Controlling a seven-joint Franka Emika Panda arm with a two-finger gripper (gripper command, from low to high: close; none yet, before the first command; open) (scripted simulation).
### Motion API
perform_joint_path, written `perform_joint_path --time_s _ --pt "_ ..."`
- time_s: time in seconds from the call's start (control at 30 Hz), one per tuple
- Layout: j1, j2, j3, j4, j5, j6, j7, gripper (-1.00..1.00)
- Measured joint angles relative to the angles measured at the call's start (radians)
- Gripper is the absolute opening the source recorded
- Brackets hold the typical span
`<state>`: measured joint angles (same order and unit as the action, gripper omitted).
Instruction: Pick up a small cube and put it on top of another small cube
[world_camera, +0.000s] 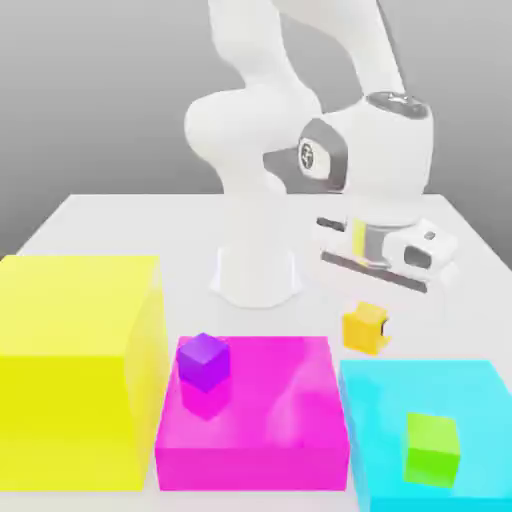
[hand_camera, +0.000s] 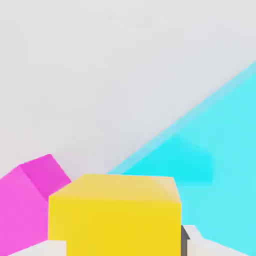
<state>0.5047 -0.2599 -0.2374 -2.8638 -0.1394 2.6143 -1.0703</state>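
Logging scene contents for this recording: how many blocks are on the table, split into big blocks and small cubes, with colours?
Big blocks: 3 — yellow block, magenta block, cyan block
Small cubes: 3 — purple cube, green cube, yellow-orange cube
Total: 6

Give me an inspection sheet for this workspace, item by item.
Surface: pale grey table.
Job's things: small yellow-orange cube held off the table; small purple cube on big magenta block; small green cube on big cyan block.
Clutter: big yellow block at the exterior view's left.
Grippers: white gripper, jaws shut on the yellow-orange cube.
Cables: nothing seen.
Surroundings: plain grey backdrop.
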Motion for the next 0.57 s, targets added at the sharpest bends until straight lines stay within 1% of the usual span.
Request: perform_joint_path --time_s 0.27,0.3,0.37,0.5,0.53,0.57 --pt "-0.323 -0.160 -0.093 0.033 -0.067 -0.193 0.294 -1.00" --pt "-0.352 -0.165 -0.103 0.034 -0.071 -0.200 0.319 -1.00" --pt "-0.366 -0.127 -0.120 0.026 -0.066 -0.154 0.332 -1.00" --pt "-0.357 0.000 -0.146 -0.001 -0.048 -0.002 0.320 -1.00" --pt "-0.356 0.017 -0.148 -0.005 -0.046 0.018 0.319 1.00" --pt "-0.356 0.017 -0.148 -0.005 -0.046 0.018 0.319 1.00"
